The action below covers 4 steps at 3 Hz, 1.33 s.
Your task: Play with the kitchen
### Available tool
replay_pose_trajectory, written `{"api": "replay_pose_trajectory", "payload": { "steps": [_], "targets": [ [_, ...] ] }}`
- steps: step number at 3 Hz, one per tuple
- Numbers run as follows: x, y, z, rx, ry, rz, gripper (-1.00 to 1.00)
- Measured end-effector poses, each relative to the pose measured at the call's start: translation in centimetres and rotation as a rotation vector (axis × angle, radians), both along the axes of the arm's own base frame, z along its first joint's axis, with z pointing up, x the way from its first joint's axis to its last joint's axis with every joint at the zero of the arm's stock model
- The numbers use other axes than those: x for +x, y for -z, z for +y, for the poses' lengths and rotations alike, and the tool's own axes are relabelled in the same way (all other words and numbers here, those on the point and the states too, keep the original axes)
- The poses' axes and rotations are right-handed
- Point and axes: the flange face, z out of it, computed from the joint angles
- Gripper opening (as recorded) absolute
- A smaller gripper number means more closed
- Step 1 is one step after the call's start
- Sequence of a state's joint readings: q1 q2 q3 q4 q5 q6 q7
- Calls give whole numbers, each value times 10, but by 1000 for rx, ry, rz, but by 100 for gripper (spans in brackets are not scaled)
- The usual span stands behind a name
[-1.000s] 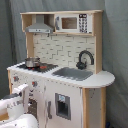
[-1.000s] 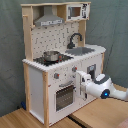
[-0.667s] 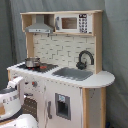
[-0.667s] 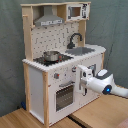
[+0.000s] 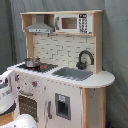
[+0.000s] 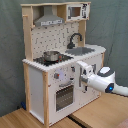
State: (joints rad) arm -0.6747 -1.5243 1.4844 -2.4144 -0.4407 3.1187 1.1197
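Kitchen [image 5: 60,95] white and light wood, brick-tile patterned back; hood [image 6: 48,20] grey; faucet [image 5: 84,59] black; pot [image 6: 51,56] silver.

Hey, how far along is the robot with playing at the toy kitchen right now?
Nothing looks finished: the oven door is closed and the pot sits on the stove. In hand: the gripper is at the front of the kitchen, near the knobs. Left: actually working a knob, door or the faucet.

The wooden tabletop carries the kitchen [image 6: 55,62], standing upright on it.
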Motion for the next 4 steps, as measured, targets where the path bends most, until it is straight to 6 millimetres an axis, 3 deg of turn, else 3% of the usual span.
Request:
{"api": "replay_pose_trajectory", "payload": {
  "steps": [2, 4],
  "targets": [
    [2, -2, 21, -215, 10, -18, 100],
    [18, -5, 26, -441, 34, -17, 100]
  ]
}}
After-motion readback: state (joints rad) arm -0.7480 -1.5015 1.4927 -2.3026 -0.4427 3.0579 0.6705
